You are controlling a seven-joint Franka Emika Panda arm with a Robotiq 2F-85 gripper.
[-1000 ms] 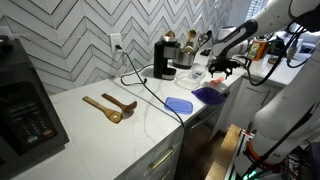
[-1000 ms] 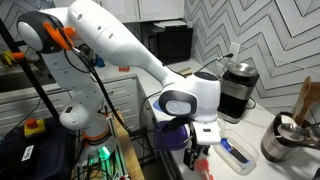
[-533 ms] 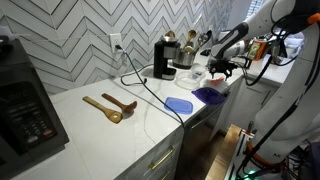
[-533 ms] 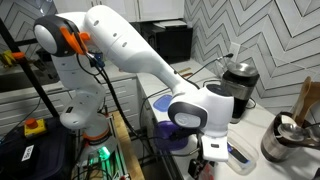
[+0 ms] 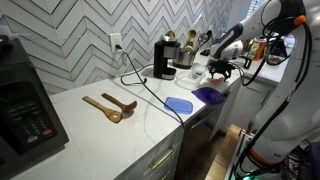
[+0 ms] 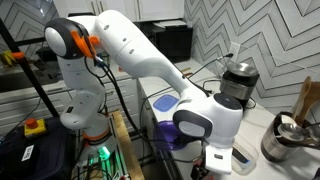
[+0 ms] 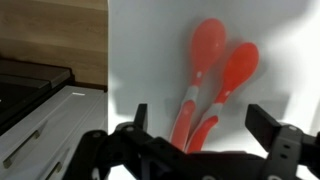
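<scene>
Gripper poised over the red spoons, nothing picked up yet.
In the wrist view the gripper (image 7: 200,125) hangs above two red spoons (image 7: 218,70), which lie side by side on the white counter (image 7: 140,60) right of centre, bowls toward the top. Its fingers (image 7: 262,122) are spread wide at the bottom edge, straddling the handles and apparently touching neither, so the grasp seems all left to do.

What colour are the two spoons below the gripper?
The spoons are red-orange; the wrist view shows them best.
</scene>
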